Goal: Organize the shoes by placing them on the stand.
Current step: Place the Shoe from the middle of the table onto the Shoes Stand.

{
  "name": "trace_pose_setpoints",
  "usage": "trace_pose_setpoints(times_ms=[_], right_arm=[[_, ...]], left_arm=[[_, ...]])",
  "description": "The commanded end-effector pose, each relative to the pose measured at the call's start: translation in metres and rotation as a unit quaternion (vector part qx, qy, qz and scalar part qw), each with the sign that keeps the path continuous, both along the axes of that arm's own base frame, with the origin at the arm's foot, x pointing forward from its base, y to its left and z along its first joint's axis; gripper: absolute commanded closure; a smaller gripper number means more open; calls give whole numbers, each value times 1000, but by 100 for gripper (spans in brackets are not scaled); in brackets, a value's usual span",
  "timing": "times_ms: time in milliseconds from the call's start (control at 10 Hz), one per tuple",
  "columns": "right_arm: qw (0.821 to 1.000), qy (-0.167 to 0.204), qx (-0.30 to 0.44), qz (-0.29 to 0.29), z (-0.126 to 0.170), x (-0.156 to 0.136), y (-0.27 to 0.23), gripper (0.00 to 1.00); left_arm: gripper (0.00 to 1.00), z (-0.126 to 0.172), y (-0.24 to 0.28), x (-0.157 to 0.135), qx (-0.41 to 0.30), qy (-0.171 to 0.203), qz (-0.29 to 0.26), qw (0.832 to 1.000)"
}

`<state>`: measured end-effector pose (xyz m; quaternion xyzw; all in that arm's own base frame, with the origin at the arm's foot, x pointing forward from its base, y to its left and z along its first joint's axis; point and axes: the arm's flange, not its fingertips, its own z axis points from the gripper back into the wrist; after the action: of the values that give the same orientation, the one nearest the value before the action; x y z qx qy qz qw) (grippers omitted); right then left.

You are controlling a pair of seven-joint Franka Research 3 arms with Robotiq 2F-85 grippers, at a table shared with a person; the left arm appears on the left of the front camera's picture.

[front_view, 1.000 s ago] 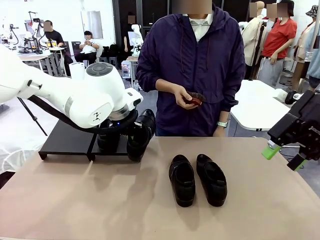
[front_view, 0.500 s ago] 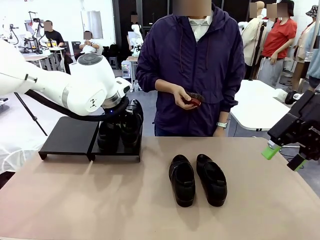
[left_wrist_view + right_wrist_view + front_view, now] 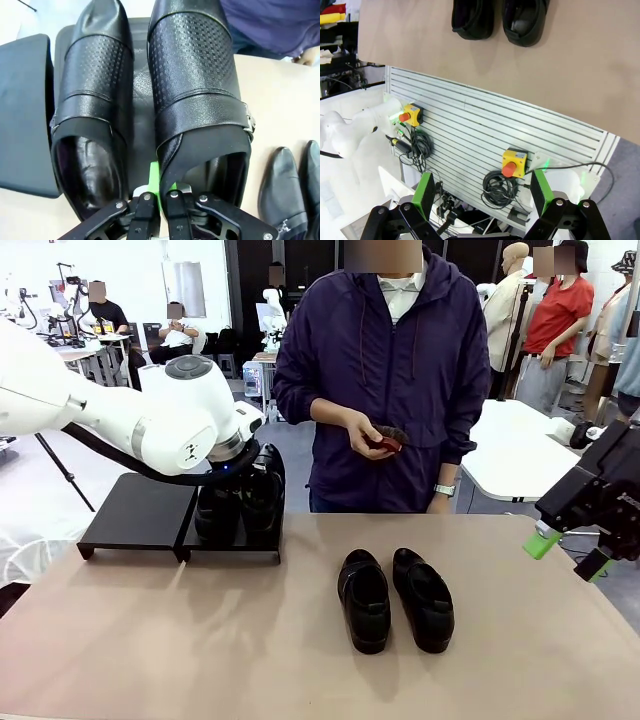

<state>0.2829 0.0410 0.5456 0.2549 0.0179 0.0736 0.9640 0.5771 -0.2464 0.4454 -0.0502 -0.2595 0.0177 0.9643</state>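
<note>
Since left gripper (image 3: 161, 189) fingers pinch heel rim of shoe (image 3: 200, 100) on stand (image 3: 130, 510) beside mate (image 3: 92, 100), imo check sole sits flat, toes lined up, before letting go. Right gripper (image 3: 570, 555) fingers spread, idle.

**Three cameras, one loose pair (image 3: 365, 600) in common**

Front view sits on the robot's side, looking across the table (image 3: 200, 660) at the person (image 3: 400, 390) opposite. Left wrist camera is in tight, staring down onto two shoes (image 3: 192, 75) on the stand (image 3: 25, 115). Right wrist camera hangs farther off, peering down past the table's edge onto a slotted panel (image 3: 470, 120). The loose pair turns up in all three.
</note>
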Motion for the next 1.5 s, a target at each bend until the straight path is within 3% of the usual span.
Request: trace_pose_setpoints(times_ms=[0, 100, 200, 300, 400, 900, 1200, 1300, 1400], right_arm=[[1000, 3, 1, -1, 5, 2, -1, 0], [1000, 3, 1, -1, 5, 2, -1, 0], [1000, 3, 1, -1, 5, 2, -1, 0], [1000, 3, 1, -1, 5, 2, -1, 0], [1000, 3, 1, -1, 5, 2, -1, 0], [1000, 3, 1, -1, 5, 2, -1, 0], [1000, 3, 1, -1, 5, 2, -1, 0], [1000, 3, 1, -1, 5, 2, -1, 0], [1000, 3, 1, -1, 5, 2, -1, 0]], left_arm=[[100, 1, -7, 8, 4, -5, 6, 1000], [100, -1, -6, 8, 4, -4, 5, 1000], [69, -1, -6, 8, 3, -4, 5, 1000], [13, -1, -6, 8, 2, -6, 0, 1000], [0, -1, -5, 8, 2, -6, 2, 1000], [0, 12, -1, -5, 6, -36, 5, 999], [0, 44, 4, -38, 11, -53, -30, 998], [0, 60, 14, -58, 39, -2, -66, 997], [0, 78, 32, -80, 85, 29, -57, 994]])
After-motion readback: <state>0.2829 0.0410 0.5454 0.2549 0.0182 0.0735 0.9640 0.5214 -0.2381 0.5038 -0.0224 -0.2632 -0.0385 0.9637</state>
